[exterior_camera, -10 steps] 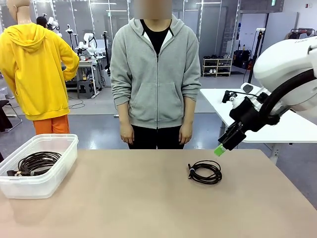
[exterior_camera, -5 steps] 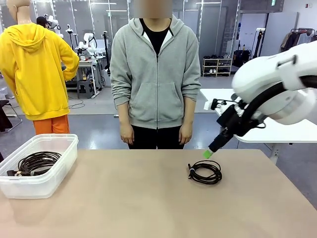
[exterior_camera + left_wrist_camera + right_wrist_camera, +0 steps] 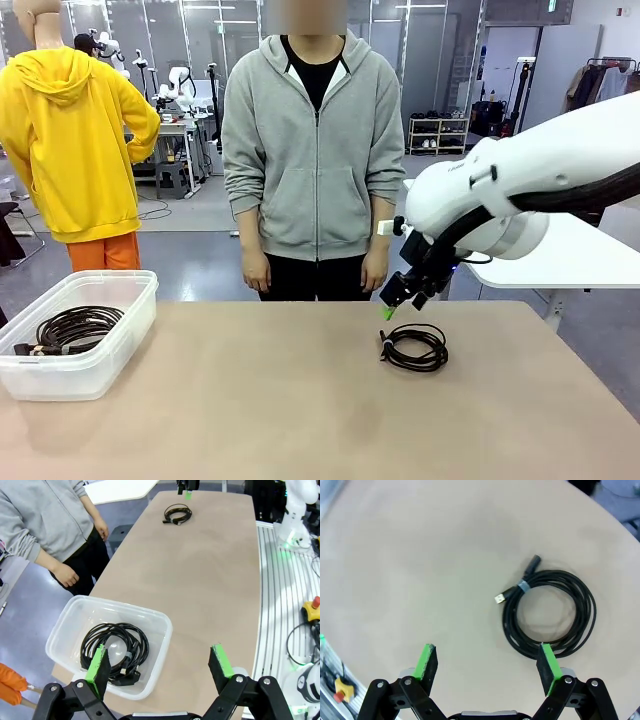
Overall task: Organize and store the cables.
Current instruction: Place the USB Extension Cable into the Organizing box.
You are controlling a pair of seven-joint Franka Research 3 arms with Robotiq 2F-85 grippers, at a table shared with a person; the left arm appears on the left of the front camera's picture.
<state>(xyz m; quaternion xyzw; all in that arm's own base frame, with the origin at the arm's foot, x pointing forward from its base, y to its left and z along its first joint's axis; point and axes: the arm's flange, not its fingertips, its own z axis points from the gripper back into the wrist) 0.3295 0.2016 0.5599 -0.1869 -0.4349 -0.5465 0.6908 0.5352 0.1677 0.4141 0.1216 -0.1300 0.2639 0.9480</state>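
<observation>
A person (image 3: 314, 150) in a grey zip hoodie stands at the far edge of the tan counter (image 3: 300, 400), arms hanging down, hands near the counter's rim and apart from everything on it. A clear plastic bin (image 3: 75, 335) sits at the counter's left end; a coiled black cable (image 3: 75, 328) lies inside it, plug ends toward the bin's near wall in the left wrist view. Nothing lies on the counter between the bin and the other coil.

That loose cable (image 3: 414, 347) lies flat on the counter right of centre, wound in a round coil and tied by a small pale band (image 3: 522, 585), with two plug ends sticking out in opposite directions, one on each side of the band. The right hand (image 3: 388, 312) hangs well above the counter near the coil, not touching it, as far as the front view lets one judge; its fingers stand wide apart and hold nothing. From its wrist camera, the coil sits ahead of the right-side pad (image 3: 546, 667).

The left hand (image 3: 160, 662) hovers above the bin's end of the counter, fingers spread wide, empty.

No readable writing shows on the bin, cables or band.
</observation>
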